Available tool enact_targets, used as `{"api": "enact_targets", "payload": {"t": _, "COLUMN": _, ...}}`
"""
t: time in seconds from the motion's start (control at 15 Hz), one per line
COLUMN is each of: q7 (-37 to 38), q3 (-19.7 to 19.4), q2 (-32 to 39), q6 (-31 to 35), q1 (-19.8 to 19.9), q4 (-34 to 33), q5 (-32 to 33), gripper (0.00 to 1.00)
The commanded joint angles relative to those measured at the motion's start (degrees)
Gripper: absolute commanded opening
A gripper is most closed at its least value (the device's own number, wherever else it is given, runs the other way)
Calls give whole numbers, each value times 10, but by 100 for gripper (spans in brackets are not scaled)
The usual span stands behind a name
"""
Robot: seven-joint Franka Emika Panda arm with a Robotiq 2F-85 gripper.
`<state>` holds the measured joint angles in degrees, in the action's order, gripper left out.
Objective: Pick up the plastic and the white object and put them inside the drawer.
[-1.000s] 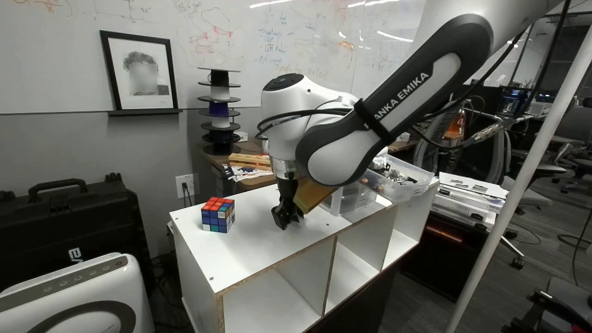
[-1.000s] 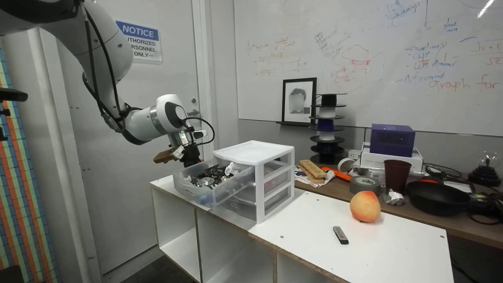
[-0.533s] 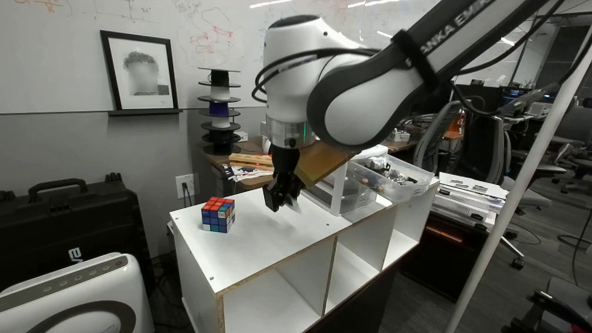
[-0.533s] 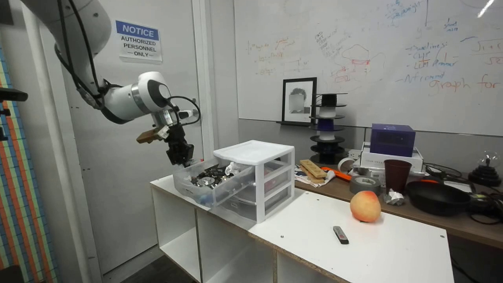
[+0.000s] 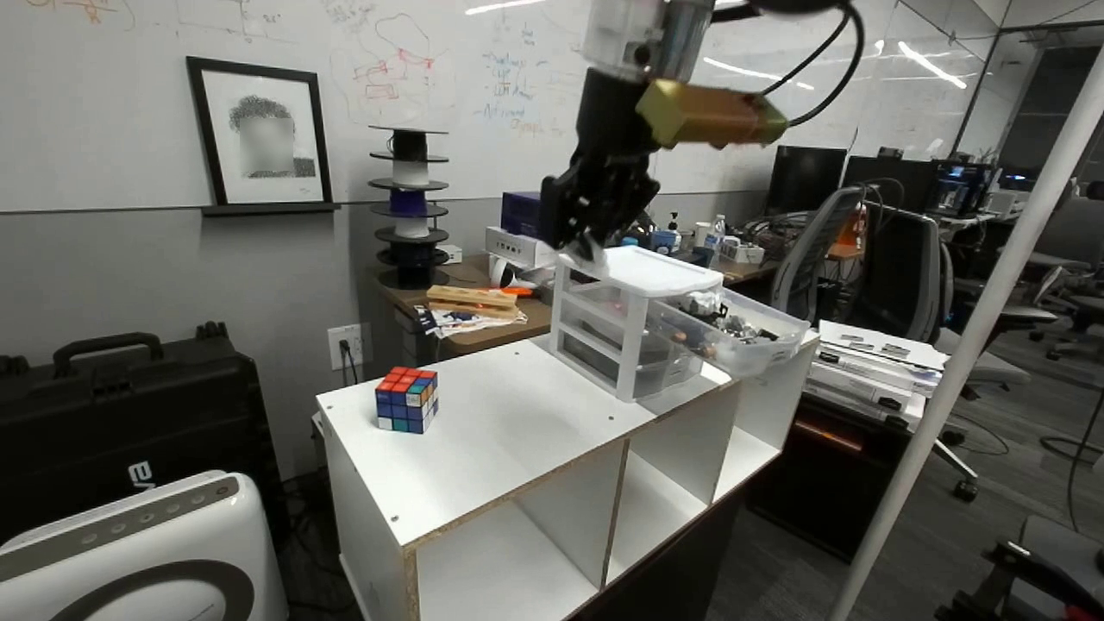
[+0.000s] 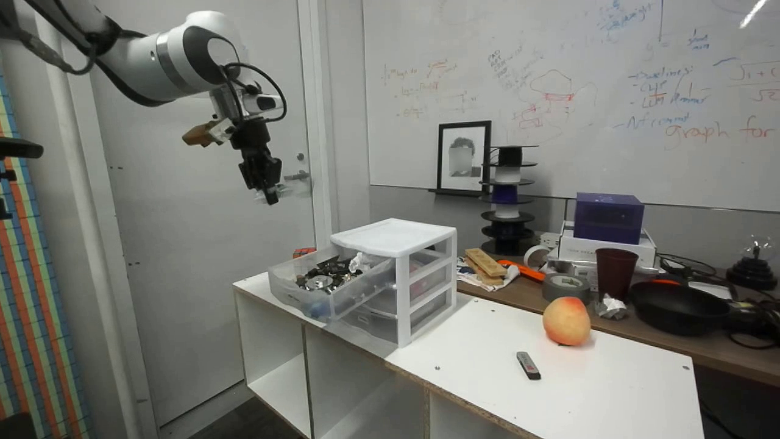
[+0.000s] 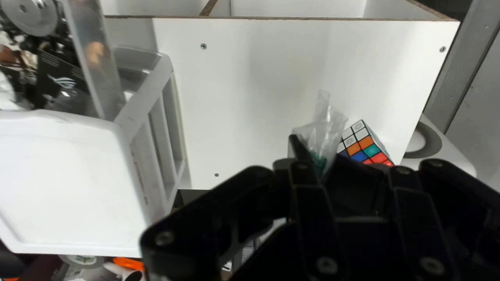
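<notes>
High over the white shelf (image 5: 466, 466), pinching clear plastic (image 7: 322, 130) in the hand (image 6: 270, 194). Carry step, by the looks of it. Next, gotta swing over the open top drawer (image 6: 298, 297), let go without dragging it back out.

On the far whiteboard (image 6: 588, 64), right side, red handwriting (image 6: 719, 130) spells "graph for" — and just above left, blue handwriting (image 6: 657, 101) reads "LLM"!
</notes>
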<state>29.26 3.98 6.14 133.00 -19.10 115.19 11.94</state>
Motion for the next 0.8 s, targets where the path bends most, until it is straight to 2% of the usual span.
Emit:
{"api": "enact_targets", "payload": {"t": 0.0, "q7": -31, "q3": 6, "q2": -114, "q6": -41, "q1": 59, "q4": 66, "q5": -84, "gripper": 2}}
{"api": "enact_targets", "payload": {"t": 0.2, "q7": -36, "q3": -17, "q2": -171, "q6": -112, "q1": 115, "q4": 86, "q5": -135, "gripper": 2}}
{"api": "enact_targets", "payload": {"t": 0.33, "q7": -48, "q3": -38, "q2": -183, "q6": -144, "q1": 152, "q4": 89, "q5": -153, "gripper": 2}}
{"api": "enact_targets", "payload": {"t": 0.53, "q7": -113, "q3": -69, "q2": -137, "q6": -119, "q1": 191, "q4": 63, "q5": -183, "gripper": 2}}
{"api": "enact_targets", "payload": {"t": 0.73, "q7": -159, "q3": -80, "q2": -83, "q6": -109, "q1": 205, "q4": 38, "q5": -220, "gripper": 2}}
